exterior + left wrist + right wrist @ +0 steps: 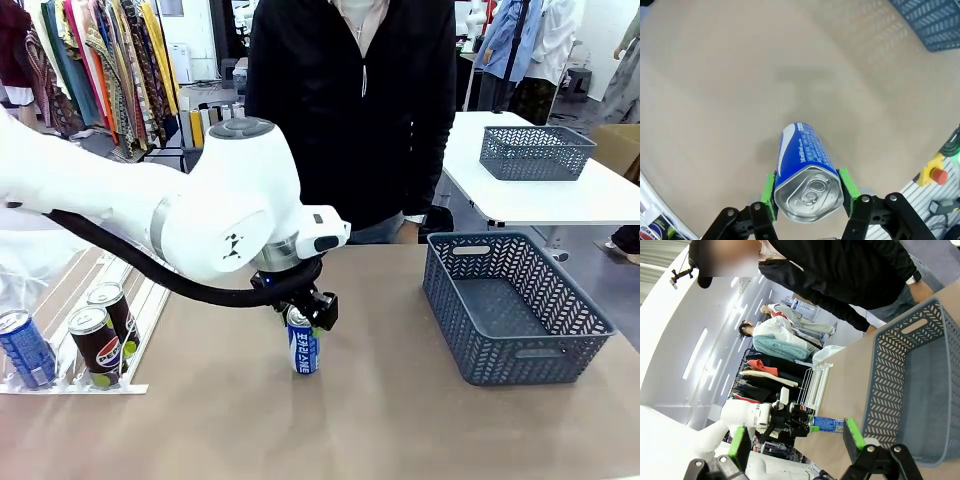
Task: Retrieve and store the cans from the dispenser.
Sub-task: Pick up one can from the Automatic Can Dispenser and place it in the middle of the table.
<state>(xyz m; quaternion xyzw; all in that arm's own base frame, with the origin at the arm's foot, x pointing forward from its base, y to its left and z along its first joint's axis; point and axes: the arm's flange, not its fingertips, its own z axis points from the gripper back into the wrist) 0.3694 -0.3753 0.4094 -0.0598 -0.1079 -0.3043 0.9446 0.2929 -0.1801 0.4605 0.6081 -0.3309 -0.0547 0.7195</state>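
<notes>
Tan table [400, 420] | left gripper [807, 194] jaws clamped on upright blue can [804, 155], standing on table | right gripper [796, 436] jaws wide, nothing between | three cans [97, 346] in dispenser [88, 278], well left of left jaws | basket [890, 370] just beyond right jaws

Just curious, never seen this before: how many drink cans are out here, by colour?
Blue cans: 2, one in the left hand, one on the dispenser.
Black cans: 2, both on the dispenser.
Total: 4 cans.
</notes>
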